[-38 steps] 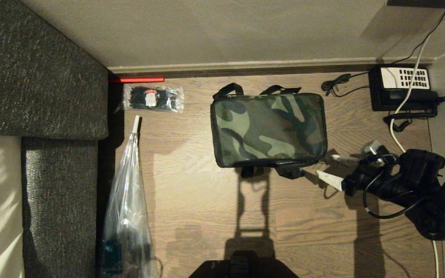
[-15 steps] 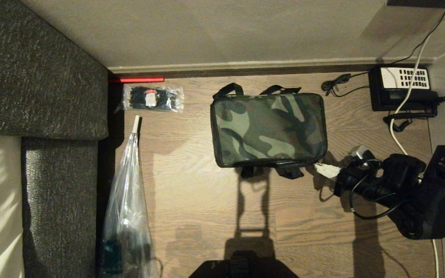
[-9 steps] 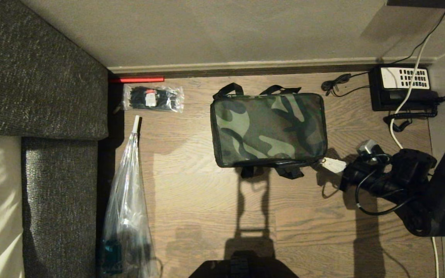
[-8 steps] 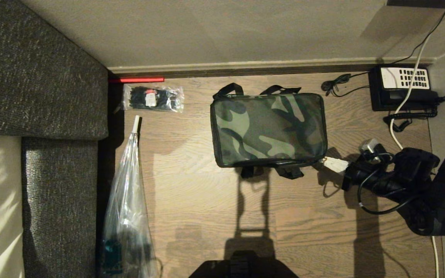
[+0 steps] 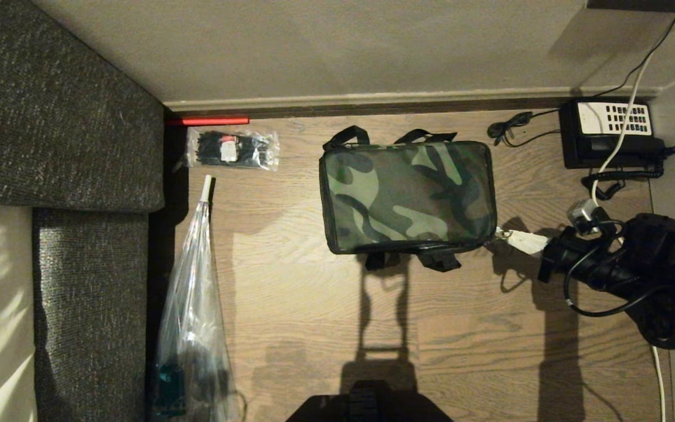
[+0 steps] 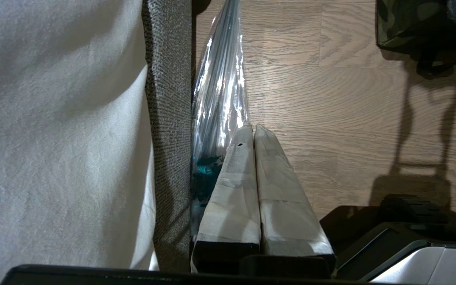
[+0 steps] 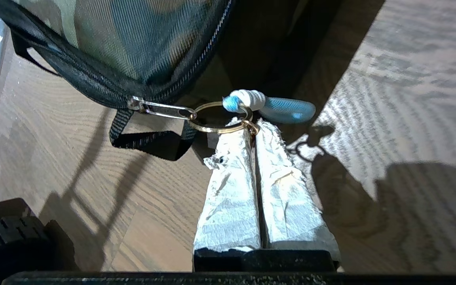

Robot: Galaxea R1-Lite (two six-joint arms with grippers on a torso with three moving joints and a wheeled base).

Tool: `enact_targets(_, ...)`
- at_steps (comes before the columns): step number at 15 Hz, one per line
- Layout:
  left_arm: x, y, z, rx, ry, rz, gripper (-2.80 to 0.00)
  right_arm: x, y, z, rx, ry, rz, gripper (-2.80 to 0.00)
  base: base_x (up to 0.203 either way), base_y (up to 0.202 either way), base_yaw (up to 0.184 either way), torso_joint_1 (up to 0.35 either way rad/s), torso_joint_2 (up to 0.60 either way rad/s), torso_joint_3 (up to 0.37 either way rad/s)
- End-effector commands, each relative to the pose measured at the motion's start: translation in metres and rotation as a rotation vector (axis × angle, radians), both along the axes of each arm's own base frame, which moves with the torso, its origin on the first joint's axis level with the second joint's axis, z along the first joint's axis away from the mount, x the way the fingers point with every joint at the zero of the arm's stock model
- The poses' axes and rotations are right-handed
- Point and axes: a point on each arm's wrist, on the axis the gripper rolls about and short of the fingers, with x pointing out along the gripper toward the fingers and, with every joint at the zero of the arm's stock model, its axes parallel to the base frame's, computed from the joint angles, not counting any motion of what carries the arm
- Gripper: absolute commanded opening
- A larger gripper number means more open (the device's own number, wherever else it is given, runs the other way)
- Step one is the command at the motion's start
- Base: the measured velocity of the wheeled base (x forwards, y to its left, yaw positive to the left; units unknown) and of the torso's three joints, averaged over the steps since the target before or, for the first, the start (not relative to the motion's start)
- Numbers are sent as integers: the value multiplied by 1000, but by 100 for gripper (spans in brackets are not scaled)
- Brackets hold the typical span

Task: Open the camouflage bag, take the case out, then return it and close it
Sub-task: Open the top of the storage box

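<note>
The camouflage bag [image 5: 408, 196] lies zipped shut on the wooden floor, its black straps showing at the far and near sides. At its near right corner my right gripper [image 5: 516, 237] is shut on the gold ring [image 7: 212, 118]. That ring hangs from the zipper pull [image 7: 160, 109] and carries a blue cord tag [image 7: 287, 110]. The pull is drawn out straight from the bag [image 7: 133, 35]. The case is hidden. My left gripper [image 6: 251, 130] is shut and empty, parked high beside the sofa edge.
A black telephone [image 5: 610, 132] with a white cable [image 5: 598, 202] sits at the far right by the wall. A packet of cable ties [image 5: 232, 149] and a long clear plastic umbrella [image 5: 194, 305] lie left of the bag, next to the grey sofa [image 5: 56, 117].
The right gripper's fingers, apart at first, closed at the bag's near right corner. It then moved to the right and slightly toward the wall, drawing the ring and pull with it.
</note>
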Motion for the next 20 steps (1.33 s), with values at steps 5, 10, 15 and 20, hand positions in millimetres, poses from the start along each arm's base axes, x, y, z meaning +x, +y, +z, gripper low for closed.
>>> enact_targets(5, 0, 0, 0, 0, -1, 1, -280, 3, -7, 14, 12, -37, -17, -280, 0, 0, 0, 0, 0, 0)
enact_targets(10, 0, 0, 0, 0, -1, 1, -280, 9, -11, 21, 32, -54, -27, -280, 0, 0, 0, 0, 0, 0)
enact_targets(15, 0, 0, 0, 0, 0, 1, -280, 12, -14, 29, 84, -46, -32, -280, 0, 0, 0, 0, 0, 0)
enact_targets(20, 0, 0, 0, 0, -1, 1, -280, 11, -14, 37, 153, -4, -35, -280, 0, 0, 0, 0, 0, 0)
